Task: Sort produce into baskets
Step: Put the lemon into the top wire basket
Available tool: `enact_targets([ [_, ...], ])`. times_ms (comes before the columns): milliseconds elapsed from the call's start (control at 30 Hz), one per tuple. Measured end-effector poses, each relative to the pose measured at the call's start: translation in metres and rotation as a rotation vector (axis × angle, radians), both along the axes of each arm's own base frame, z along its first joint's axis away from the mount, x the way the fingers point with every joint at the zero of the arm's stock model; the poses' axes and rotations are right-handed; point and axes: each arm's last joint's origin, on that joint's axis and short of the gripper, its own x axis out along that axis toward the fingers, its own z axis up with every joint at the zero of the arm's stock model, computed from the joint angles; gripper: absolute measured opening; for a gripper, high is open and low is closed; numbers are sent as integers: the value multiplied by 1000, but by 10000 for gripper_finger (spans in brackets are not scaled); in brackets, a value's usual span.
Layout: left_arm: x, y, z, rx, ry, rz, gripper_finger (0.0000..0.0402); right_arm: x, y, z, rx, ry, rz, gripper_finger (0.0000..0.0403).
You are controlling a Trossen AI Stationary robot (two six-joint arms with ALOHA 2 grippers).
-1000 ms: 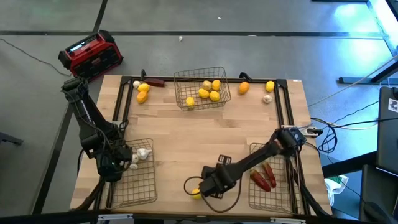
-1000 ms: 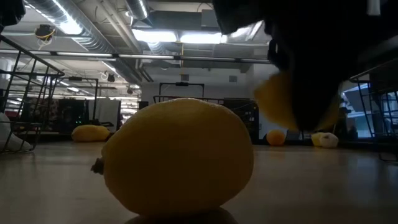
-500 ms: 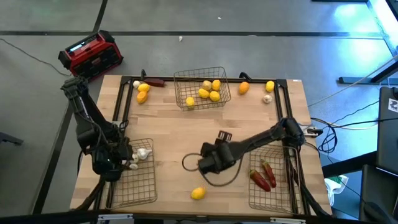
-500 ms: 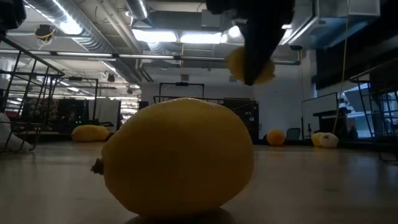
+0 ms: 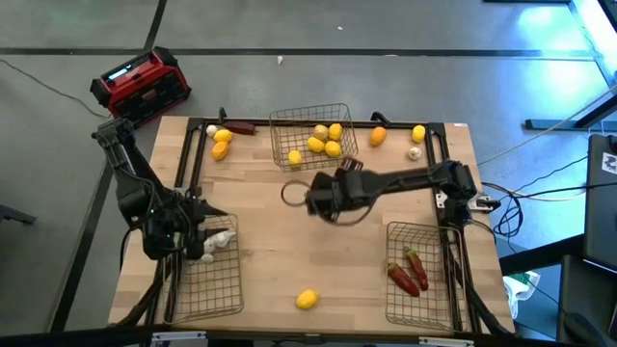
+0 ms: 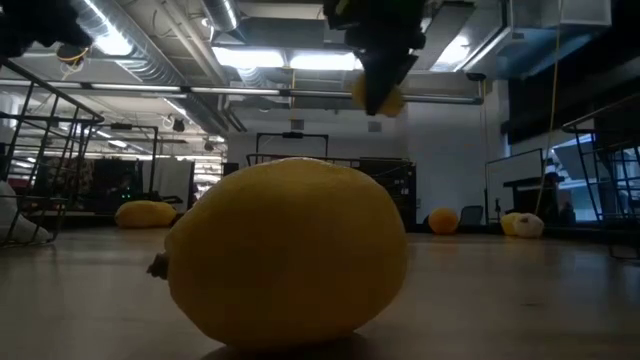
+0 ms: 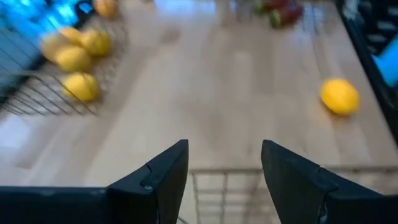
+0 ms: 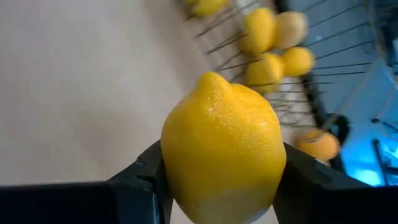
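Right wrist view: pebbled yellow lemon [image 8: 222, 149]

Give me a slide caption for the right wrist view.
Right claw grips a yellow lemon, facing the lemon basket.

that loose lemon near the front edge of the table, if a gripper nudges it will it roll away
Probably yes. The loose lemon is rounded and rests on a small patch of the smooth wooden table, with nothing beside it to stop it. Its oval shape suggests a wobbling, curving roll, not a straight one. It looks firm: the lemon in the right gripper keeps its shape between the fingers.
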Motion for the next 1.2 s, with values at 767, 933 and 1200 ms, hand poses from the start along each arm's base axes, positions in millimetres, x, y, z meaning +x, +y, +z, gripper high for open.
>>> enact_targets([
  [767, 20, -23, -18, 132, -35, 64, 198, 24, -175, -11, 127, -319, -294, 188],
  [933, 24, -28, -23, 191, -33, 69, 198, 29, -198, -37, 209, -310, -349, 188],
  [1200, 26, -30, -26, 214, -29, 73, 198, 32, -219, -68, 259, -274, -413, 188],
])
